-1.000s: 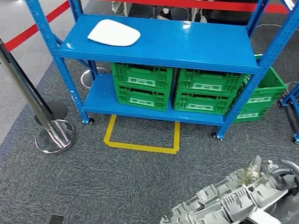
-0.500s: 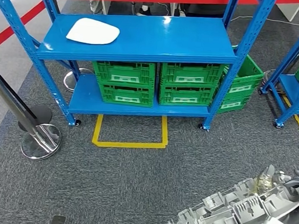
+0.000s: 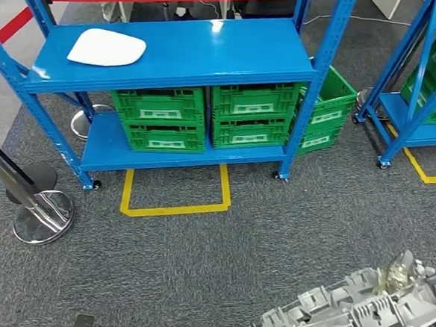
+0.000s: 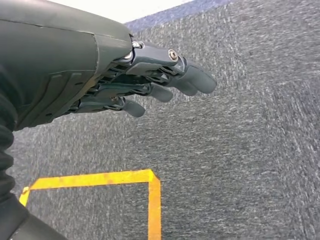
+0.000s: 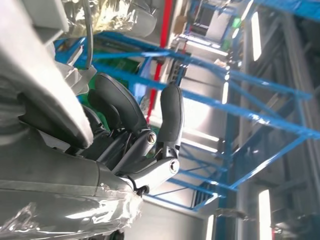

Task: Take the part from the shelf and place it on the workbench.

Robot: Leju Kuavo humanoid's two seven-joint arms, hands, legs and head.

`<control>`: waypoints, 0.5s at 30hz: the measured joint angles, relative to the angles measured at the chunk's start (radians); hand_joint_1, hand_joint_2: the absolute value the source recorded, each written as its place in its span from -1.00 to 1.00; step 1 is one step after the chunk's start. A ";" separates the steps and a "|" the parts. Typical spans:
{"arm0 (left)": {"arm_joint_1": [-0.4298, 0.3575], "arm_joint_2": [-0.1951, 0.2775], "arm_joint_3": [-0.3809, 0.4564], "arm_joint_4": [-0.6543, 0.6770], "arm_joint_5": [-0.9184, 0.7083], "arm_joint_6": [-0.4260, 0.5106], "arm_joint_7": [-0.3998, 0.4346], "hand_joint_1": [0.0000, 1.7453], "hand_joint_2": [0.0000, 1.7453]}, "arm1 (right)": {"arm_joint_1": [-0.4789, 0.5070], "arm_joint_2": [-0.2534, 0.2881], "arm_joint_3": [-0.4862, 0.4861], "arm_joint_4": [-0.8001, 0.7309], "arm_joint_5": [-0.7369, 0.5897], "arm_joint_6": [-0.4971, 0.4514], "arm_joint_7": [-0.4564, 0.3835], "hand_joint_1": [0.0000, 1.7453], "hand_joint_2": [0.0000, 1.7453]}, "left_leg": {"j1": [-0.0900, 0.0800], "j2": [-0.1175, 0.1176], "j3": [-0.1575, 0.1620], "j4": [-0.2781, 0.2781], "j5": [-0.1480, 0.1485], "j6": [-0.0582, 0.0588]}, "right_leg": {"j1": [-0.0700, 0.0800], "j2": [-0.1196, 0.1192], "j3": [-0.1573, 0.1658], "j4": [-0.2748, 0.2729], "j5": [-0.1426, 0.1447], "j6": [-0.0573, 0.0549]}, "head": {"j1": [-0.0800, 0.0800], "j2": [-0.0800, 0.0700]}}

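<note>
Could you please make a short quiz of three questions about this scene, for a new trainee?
1. True or false: the left hand holds the grey part.
2. What lies on the top board of the blue shelf?
A. a white flat piece
B. a green crate
C. a red rope
3. Fill in: the yellow tape outline on the carpet lies in front of the ____ shelf.

Key:
1. False. The left hand is empty over the carpet, fingers stretched out; the right hand grips the part.
2. A.
3. blue.

crate labels blank, no readable text
</note>
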 joint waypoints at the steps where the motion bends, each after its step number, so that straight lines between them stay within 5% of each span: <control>1: -0.001 0.000 0.000 0.000 0.000 0.000 0.000 -1.00 1.00 | 0.003 0.000 -0.004 -0.001 0.000 0.000 0.000 1.00 1.00 | 0.002 -0.001 0.000 0.003 -0.003 -0.005 | -0.001 0.005 -0.002 0.000 0.002 -0.006 | 0.000 0.000; 3: -0.002 0.000 0.000 0.000 0.000 0.000 0.000 -1.00 1.00 | 0.005 0.000 -0.010 -0.004 -0.001 0.000 -0.001 1.00 1.00 | 0.006 -0.024 -0.016 0.043 -0.038 -0.015 | -0.003 0.015 -0.005 -0.001 0.007 -0.019 | -0.002 0.000; 6: 0.001 -0.001 0.000 0.000 0.000 0.000 0.000 -1.00 1.00 | 0.009 0.000 -0.015 -0.008 -0.013 0.000 0.000 1.00 1.00 | 0.010 -0.055 -0.093 0.223 -0.136 -0.022 | -0.002 0.034 -0.011 -0.001 0.011 -0.030 | -0.004 0.000; 8: 0.003 -0.002 0.000 0.000 0.000 0.000 0.000 -1.00 1.00 | 0.016 0.000 -0.021 -0.009 -0.027 0.000 0.001 1.00 1.00 | 0.009 -0.058 -0.117 0.279 -0.139 -0.018 | 0.001 0.051 -0.013 -0.001 0.013 -0.032 | -0.003 0.000; 12: 0.004 -0.003 0.001 0.000 0.004 0.003 -0.001 -1.00 1.00 | 0.031 0.000 -0.036 -0.011 -0.057 0.000 0.001 1.00 1.00 | 0.007 -0.103 -0.023 0.075 -0.015 0.013 | 0.006 0.085 -0.013 0.000 0.017 -0.029 | -0.003 0.000; 15: 0.002 -0.005 0.002 0.000 0.006 0.004 -0.002 -1.00 1.00 | 0.038 0.000 -0.044 -0.011 -0.067 0.000 0.000 1.00 1.00 | 0.005 -0.114 -0.001 0.013 -0.010 0.023 | 0.006 0.105 -0.028 0.002 0.025 -0.015 | -0.005 0.000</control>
